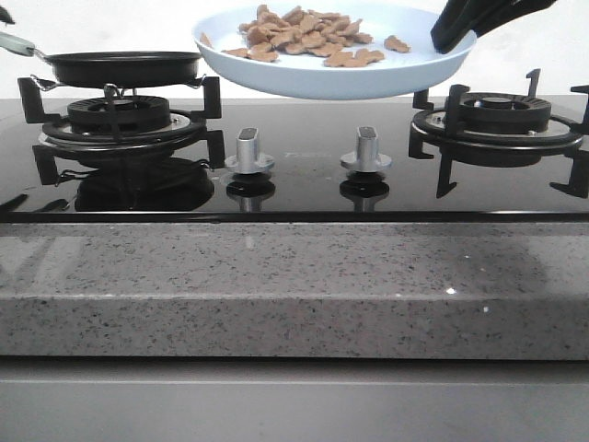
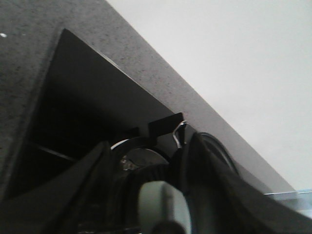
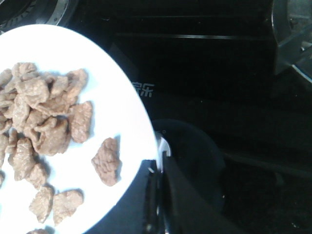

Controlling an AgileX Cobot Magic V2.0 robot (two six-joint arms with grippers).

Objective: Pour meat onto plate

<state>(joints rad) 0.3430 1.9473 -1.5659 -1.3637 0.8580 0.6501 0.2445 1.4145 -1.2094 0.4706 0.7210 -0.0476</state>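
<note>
The pale-blue plate (image 1: 405, 72) hangs in the air above the middle of the cooktop, roughly level. The meat (image 1: 299, 35), a heap of small tan slices, lies on it. My right gripper (image 1: 453, 37) is shut on the plate's right rim. The right wrist view shows the plate (image 3: 122, 117), the meat (image 3: 44, 122) and my right gripper (image 3: 158, 178) clamped on the rim. The black frying pan (image 1: 124, 66) sits on the left burner, its rim close to the plate's left edge. My left gripper (image 2: 151, 163) is opening at the pan's pale handle (image 2: 161, 204).
Two silver knobs (image 1: 249, 149) (image 1: 366, 147) stand on the black glass cooktop (image 1: 294, 189) under the plate. The right burner grate (image 1: 502, 120) stands bare. The speckled stone counter (image 1: 294, 285) runs along the front.
</note>
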